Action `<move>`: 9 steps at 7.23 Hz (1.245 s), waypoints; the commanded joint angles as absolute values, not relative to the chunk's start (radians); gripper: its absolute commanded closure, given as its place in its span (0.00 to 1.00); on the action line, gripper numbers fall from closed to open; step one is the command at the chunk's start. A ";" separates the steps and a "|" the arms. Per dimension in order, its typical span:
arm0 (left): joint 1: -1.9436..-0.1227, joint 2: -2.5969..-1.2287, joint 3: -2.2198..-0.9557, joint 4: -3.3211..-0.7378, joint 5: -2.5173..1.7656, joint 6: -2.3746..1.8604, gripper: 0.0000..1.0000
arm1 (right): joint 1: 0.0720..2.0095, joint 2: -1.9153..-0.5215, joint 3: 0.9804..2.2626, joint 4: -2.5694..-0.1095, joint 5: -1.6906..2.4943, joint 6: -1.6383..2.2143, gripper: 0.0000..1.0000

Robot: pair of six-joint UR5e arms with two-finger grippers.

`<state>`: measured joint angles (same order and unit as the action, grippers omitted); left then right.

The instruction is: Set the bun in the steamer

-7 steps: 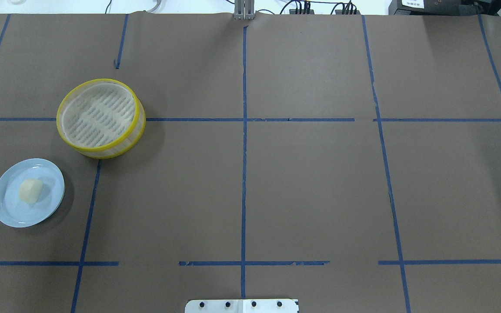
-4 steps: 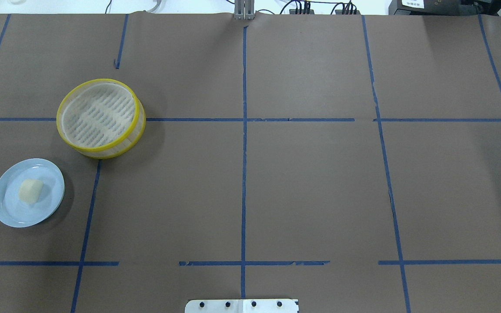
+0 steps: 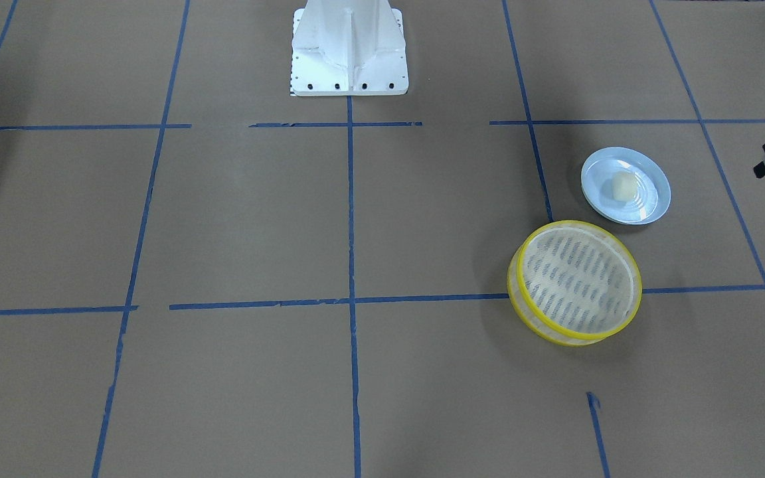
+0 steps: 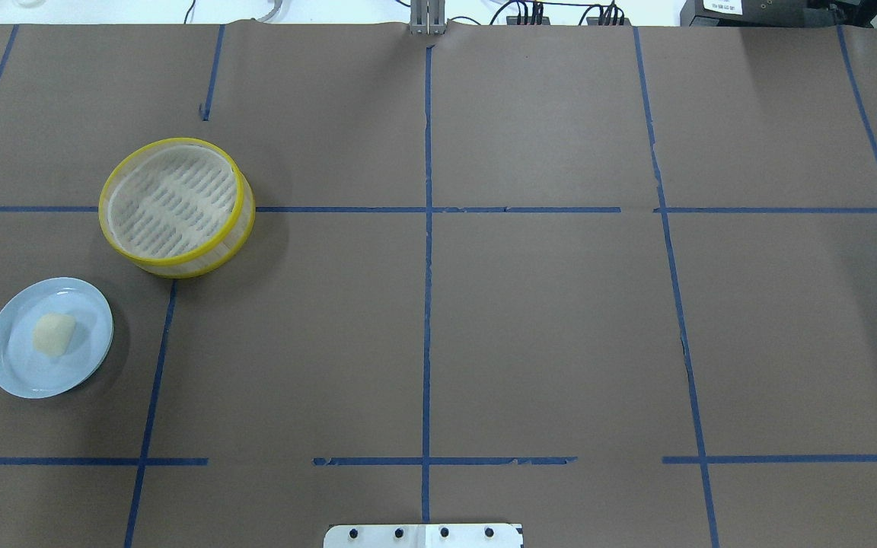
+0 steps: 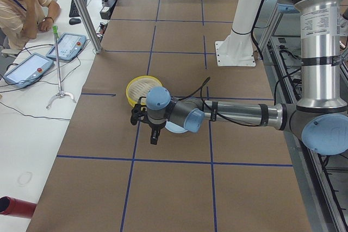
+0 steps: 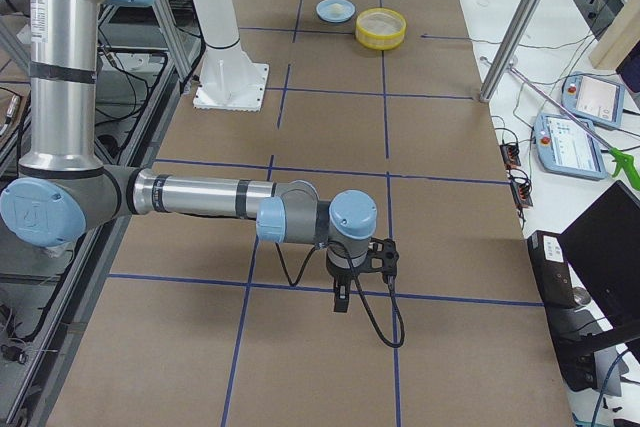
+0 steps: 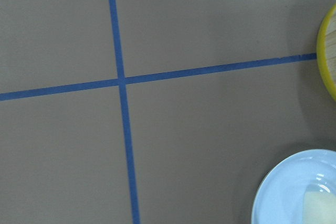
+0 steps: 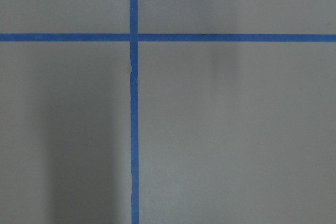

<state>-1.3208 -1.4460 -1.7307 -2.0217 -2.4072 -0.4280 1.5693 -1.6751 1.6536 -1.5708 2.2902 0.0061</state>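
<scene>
Two items sit close on the worktop (image 3: 223, 219). Front-facing: bun (image 3: 623, 186) on blue plate (image 3: 649, 200), steamer (image 3: 578, 279) beside it, empty. Left side: left gripper (image 5: 154, 136) hangs near the plate, opening not discernible; we centre it over the bun before descending. Right side: right gripper (image 6: 341, 299) far off, opening not discernible

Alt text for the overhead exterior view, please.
A small cream-white bun sits on a pale blue plate near the left edge of a brown table gridded with blue tape. An empty yellow-rimmed steamer stands apart from it, farther from the robot.
</scene>
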 commanded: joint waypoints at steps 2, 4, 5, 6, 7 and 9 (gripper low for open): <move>-1.059 -1.437 -1.815 -2.121 -2.153 -0.673 0.00 | 1.569 -1.675 1.654 -1.571 2.290 0.006 0.00; -0.950 -1.439 -1.815 -2.125 -2.140 -0.805 0.00 | 1.569 -1.675 1.654 -1.571 2.290 0.006 0.00; -0.907 -1.445 -1.815 -2.125 -2.120 -0.851 0.00 | 1.569 -1.675 1.654 -1.571 2.290 0.006 0.00; -0.864 -1.445 -1.815 -2.126 -2.118 -0.888 0.01 | 1.569 -1.675 1.654 -1.571 2.290 0.006 0.00; -0.829 -1.445 -1.816 -2.126 -2.103 -0.928 0.02 | 1.569 -1.675 1.654 -1.571 2.290 0.006 0.00; -0.802 -1.445 -1.798 -2.144 -2.066 -0.927 0.04 | 1.569 -1.675 1.654 -1.571 2.290 0.006 0.00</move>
<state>-0.8206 -1.4449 -1.8088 -2.1308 -2.0832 -0.9203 1.5692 -1.6751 1.6536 -1.5708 2.2902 0.0061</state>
